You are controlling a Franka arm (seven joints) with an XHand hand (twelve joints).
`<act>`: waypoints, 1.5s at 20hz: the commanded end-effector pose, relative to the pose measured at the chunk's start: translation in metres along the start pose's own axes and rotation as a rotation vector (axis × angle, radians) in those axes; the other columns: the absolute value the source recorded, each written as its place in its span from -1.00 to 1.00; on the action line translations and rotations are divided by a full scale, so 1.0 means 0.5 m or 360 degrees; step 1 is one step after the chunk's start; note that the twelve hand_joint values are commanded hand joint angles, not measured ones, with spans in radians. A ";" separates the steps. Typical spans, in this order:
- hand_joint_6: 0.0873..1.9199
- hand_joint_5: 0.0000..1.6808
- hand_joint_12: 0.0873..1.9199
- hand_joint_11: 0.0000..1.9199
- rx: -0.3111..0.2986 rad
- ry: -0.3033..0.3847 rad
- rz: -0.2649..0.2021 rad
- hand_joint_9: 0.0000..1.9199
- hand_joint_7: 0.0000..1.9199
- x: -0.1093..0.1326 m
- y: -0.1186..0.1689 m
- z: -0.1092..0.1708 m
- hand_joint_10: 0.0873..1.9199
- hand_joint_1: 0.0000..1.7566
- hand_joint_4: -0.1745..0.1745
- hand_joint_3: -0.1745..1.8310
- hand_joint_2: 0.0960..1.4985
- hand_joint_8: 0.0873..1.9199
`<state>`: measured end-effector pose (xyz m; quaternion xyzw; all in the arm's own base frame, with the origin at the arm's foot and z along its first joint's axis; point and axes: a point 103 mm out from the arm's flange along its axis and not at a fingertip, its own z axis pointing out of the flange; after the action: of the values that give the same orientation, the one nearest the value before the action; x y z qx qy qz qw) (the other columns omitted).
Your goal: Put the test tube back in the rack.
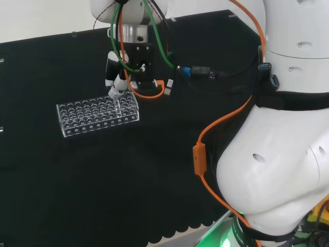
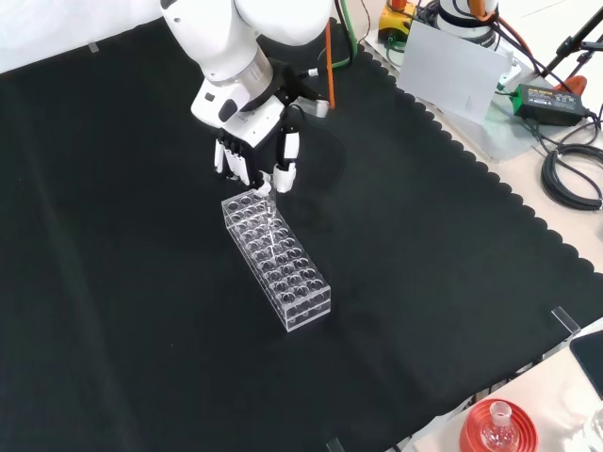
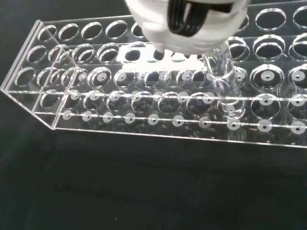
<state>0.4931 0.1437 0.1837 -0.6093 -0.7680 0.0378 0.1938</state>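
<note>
The black and white robot hand (image 2: 252, 158) hangs right over one end of the clear plastic test tube rack (image 2: 279, 261), the end farther off in the front view and to the right in the head view. Its fingers point down and are curled in, and the wrist view shows a clear glass test tube (image 3: 221, 79) coming out from under the hand and going down into one of the rack's holes. So the robot hand looks closed around the top of the tube, with the lower part already inside the rack (how deep it sits is hard to tell, since clear glass against clear plastic blurs together).

The rack sits flat on the bench (image 2: 424, 282) with its black cloth, and its other holes look empty as far as can be seen.

Handling-wise, a tube like this is probably light, stiff, smooth enough to slip, and easy to crack if it gets levered sideways against a hole's edge. The upper end, above the rack's top plate, seems the sensible place to hold it, keeping it upright so it drops straight. Letting go only once the bottom is seated would likely be the safer bet.
</note>
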 end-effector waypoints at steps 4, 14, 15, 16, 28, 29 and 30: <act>-0.46 0.45 0.23 -0.18 0.0008 -0.0010 -0.0004 0.25 0.45 0.003 0.004 0.004 -0.62 0.61 -1.00 -0.82 0.25 -0.46; -0.46 0.46 0.23 -0.18 0.0023 -0.0013 -0.0024 0.25 0.45 0.003 0.009 0.013 -0.62 0.61 -1.00 -0.82 0.25 -0.46; -0.46 0.46 0.23 -0.18 0.0022 -0.0014 -0.0024 0.25 0.45 0.004 0.010 0.017 -0.62 0.61 -1.00 -0.82 0.25 -0.46; -0.46 0.46 0.23 -0.18 0.0021 -0.0013 -0.0023 0.25 0.45 0.004 0.012 0.019 -0.62 0.61 -1.00 -0.82 0.25 -0.46; -0.09 -0.04 0.37 -0.39 0.0081 0.0095 -0.0019 0.09 0.25 -0.008 0.014 0.015 -0.40 0.46 -0.48 -0.79 0.18 -0.42; -0.04 -0.16 0.40 -0.45 0.0085 0.0098 -0.0022 0.02 0.16 -0.008 0.014 0.013 -0.35 0.43 -0.34 -0.78 0.14 -0.36; -0.01 -0.25 0.43 -0.51 0.0087 0.0102 -0.0023 -0.04 0.07 -0.008 0.014 0.011 -0.30 0.41 -0.23 -0.65 0.03 -0.30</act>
<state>0.4972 0.1452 0.1740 -0.6007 -0.7666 0.0387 0.2236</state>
